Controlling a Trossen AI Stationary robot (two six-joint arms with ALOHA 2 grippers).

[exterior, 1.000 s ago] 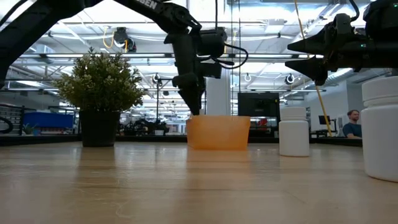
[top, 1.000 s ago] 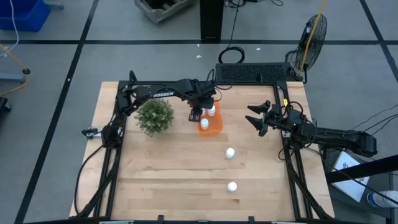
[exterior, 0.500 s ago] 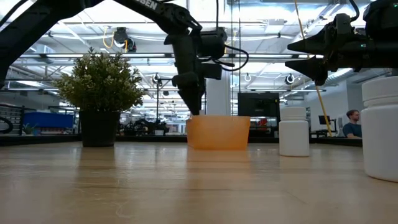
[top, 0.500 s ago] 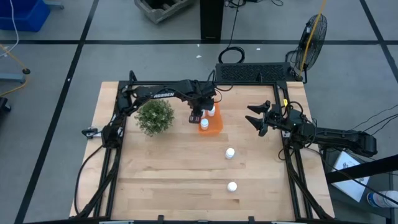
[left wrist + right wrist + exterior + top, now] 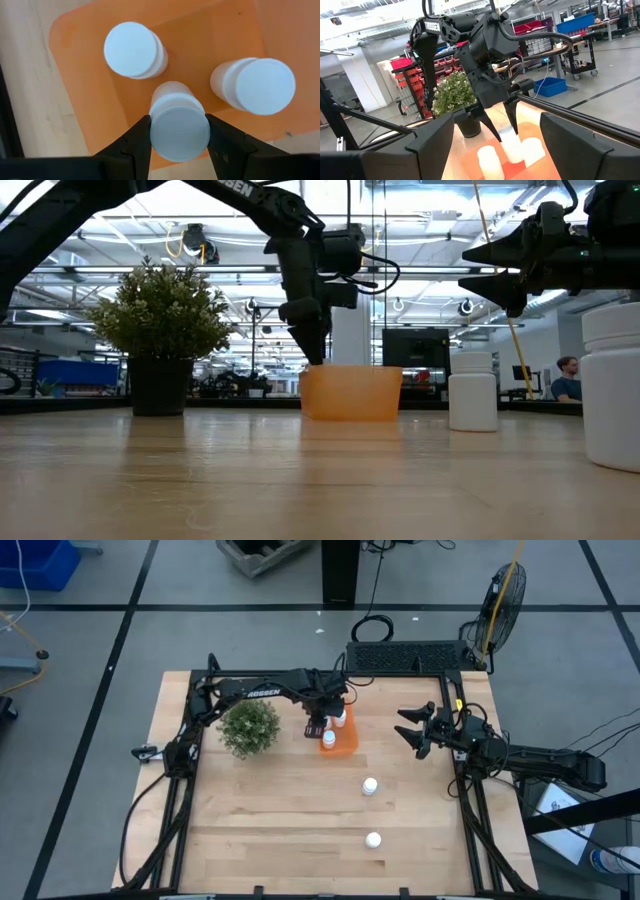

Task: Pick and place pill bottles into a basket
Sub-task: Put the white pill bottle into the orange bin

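Note:
The orange basket [image 5: 345, 737] stands at the table's far middle and also shows in the low view [image 5: 350, 392]. My left gripper [image 5: 318, 724] reaches down into it, shut on a white pill bottle [image 5: 179, 125]. Two more bottles [image 5: 134, 50] [image 5: 257, 85] stand in the basket on their bases. Two bottles [image 5: 370, 785] [image 5: 373, 839] stand on the table, nearer the near edge. My right gripper [image 5: 413, 730] is open and empty above the table, right of the basket. My left gripper pinches the bottle's round cap [image 5: 179, 131] between its two fingers [image 5: 137, 142], one on each side. The fingers come from above, pointing down. The bottle is upright inside the basket; whether its base rests on the basket floor is hidden.
A bushy green potted plant [image 5: 250, 727] stands left of the basket, close to my left arm. The two loose bottles show large in the low view [image 5: 473, 390] [image 5: 612, 385]. Bare wood lies between them and the table's left edge.

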